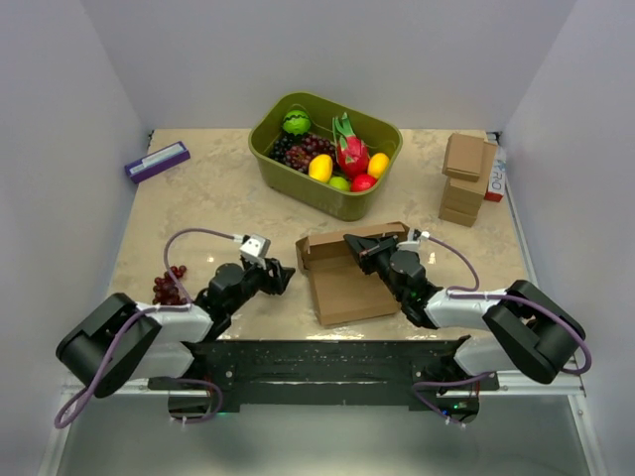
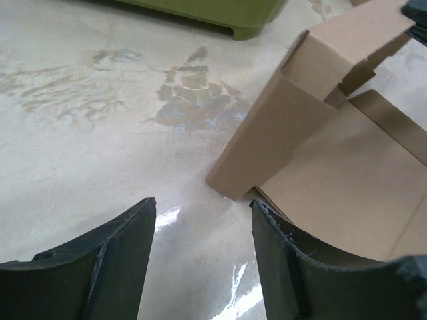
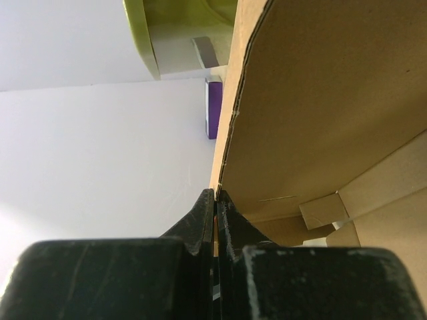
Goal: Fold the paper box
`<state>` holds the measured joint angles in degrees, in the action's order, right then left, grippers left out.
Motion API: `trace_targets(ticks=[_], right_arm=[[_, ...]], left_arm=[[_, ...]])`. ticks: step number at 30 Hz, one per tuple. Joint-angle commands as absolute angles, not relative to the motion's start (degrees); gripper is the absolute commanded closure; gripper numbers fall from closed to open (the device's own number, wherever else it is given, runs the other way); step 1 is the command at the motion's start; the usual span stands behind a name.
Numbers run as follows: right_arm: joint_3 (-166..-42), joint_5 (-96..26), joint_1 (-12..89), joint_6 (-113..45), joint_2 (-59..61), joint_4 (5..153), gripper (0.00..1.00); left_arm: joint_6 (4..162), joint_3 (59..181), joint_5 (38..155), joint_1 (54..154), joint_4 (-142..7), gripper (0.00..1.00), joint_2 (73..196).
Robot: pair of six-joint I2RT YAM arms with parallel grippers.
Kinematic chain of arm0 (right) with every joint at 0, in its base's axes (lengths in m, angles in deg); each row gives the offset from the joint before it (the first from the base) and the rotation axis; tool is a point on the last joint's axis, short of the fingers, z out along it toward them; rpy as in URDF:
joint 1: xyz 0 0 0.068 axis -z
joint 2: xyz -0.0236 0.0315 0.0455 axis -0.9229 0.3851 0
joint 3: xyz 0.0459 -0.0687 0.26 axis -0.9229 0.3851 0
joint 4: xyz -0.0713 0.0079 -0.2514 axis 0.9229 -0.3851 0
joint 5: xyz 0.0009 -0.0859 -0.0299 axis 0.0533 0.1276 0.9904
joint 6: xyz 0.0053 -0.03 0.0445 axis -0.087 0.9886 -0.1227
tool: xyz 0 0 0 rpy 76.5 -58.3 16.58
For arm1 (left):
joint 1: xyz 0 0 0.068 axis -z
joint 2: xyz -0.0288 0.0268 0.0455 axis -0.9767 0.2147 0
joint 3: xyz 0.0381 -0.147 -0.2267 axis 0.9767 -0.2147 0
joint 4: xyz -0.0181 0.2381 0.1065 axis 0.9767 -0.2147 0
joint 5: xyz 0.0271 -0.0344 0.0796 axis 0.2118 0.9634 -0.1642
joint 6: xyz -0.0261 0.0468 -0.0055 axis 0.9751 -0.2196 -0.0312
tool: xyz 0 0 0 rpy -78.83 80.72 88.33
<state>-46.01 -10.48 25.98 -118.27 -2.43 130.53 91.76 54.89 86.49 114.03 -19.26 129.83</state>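
The paper box [image 1: 342, 283] is a brown cardboard mailer lying in the middle of the table, its base flat and its far panels raised. My right gripper [image 1: 355, 243] is shut on the edge of a raised panel at the box's far side; the right wrist view shows both fingers pinching the cardboard edge [image 3: 215, 195], with the panel [image 3: 320, 100] rising to the right. My left gripper [image 1: 281, 275] is open and empty, low over the table just left of the box. In the left wrist view the gripper [image 2: 203, 213] faces the box's upright left corner [image 2: 267, 133].
A green bin [image 1: 268, 149] of toy fruit stands at the back centre. A stack of small brown boxes [image 1: 464, 178] is at the back right, a purple box [image 1: 157, 161] at the back left, and dark grapes [image 1: 169, 286] by my left arm. White walls enclose the table.
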Motion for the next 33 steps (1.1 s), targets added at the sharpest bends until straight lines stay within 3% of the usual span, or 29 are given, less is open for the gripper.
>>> trace_targets(ticks=[1,20,33], right_arm=[[-45.3,-9.5,25.6,-115.9,-2.5,127.8,1.00],[-45.4,-10.1,25.6,-115.5,-1.3,128.7,1.00],[-46.2,-9.5,25.6,-117.0,-0.9,127.4,1.00]], left_arm=[[84.8,59.8,93.4,113.6,-12.3,0.39,135.0],[79.4,69.8,99.0,113.6,-7.7,0.61,149.3],[81.7,71.2,93.8,117.1,-5.8,0.60,152.6]])
